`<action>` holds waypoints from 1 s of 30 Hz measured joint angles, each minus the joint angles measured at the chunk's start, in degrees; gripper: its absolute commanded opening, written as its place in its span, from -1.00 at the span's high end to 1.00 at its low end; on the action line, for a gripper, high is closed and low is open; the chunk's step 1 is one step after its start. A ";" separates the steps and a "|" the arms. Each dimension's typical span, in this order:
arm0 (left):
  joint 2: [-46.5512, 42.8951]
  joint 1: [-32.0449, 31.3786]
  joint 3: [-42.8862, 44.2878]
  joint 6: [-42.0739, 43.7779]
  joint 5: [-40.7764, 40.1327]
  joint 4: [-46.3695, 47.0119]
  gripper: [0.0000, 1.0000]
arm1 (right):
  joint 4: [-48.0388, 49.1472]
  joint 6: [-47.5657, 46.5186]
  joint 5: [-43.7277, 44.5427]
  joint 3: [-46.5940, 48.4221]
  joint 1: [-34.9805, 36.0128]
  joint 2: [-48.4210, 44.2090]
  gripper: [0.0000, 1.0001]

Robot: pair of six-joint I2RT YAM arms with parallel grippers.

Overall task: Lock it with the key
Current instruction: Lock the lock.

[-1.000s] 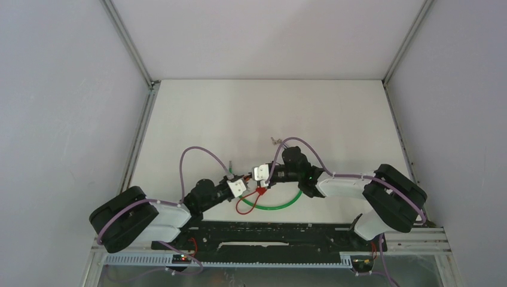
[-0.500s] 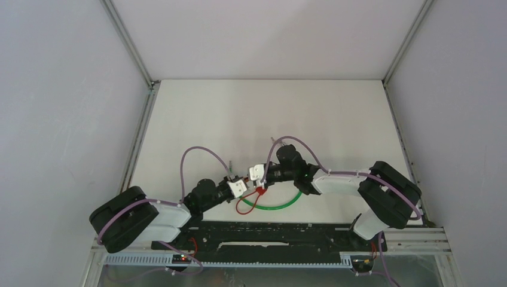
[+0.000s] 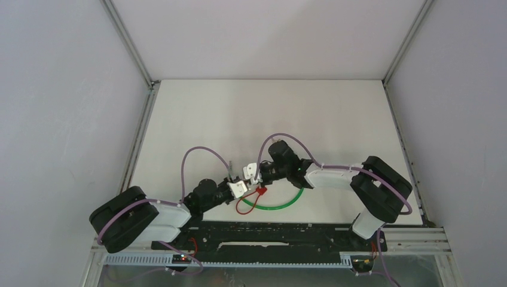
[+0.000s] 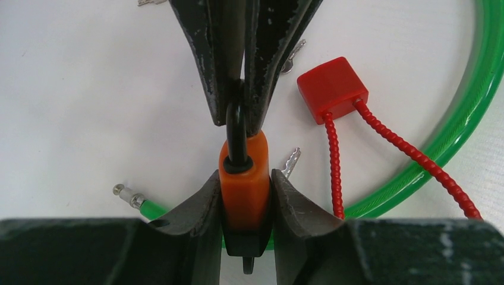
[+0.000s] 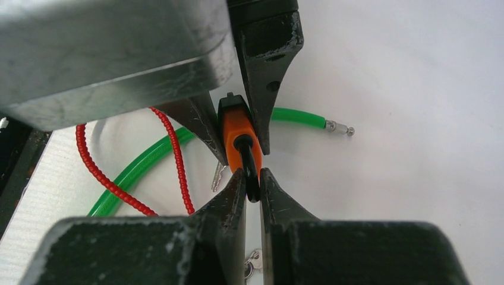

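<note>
Padlock: the orange padlock (image 4: pixel 241 196) is held low over the table (image 3: pixel 239 113) between the two arms, where their grippers meet
Left claw: the left gripper (image 4: pixel 245 177) is clamped on the padlock's orange body, one finger on each flat side
Right claw: the right gripper (image 5: pixel 252 181) is pinched together on the black shackle (image 4: pixel 236 130), just above where it enters the body
Key: a loose key (image 4: pixel 291 161) lies on the table just behind the padlock; whether any key sits in the keyhole cannot be told, as the padlock's underside is hidden
Shackle state: only one leg shows, so pressed home or not cannot be told
Risk, slip: the shackle is thin, round and smooth, so a push or pull from the right arm could slide it out of the pinch
Risk, fighting arms: both claws hold one rigid thing; if they move out of line, the body may twist in the left fingers or strain the joint
Risk, key: with both claws occupied, one must let go to fetch it, and the padlock may sag or drop
Risk, snag: the red cable lock (image 4: pixel 331 89) and green cable (image 4: pixel 469 119) lie close by and could catch a finger
</note>
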 measured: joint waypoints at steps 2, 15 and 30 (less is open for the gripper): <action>0.00 0.02 0.00 0.00 -0.02 -0.20 1.00 | -1.64 -0.42 -0.22 0.96 0.00 0.48 1.00; 0.00 0.07 0.00 0.00 1.75 -0.66 1.00 | -6.95 -0.17 -0.59 2.67 -0.57 0.59 1.00; -0.04 -0.31 0.00 0.11 4.46 9.55 1.00 | 8.46 7.13 4.13 -9.09 -2.10 -10.10 1.00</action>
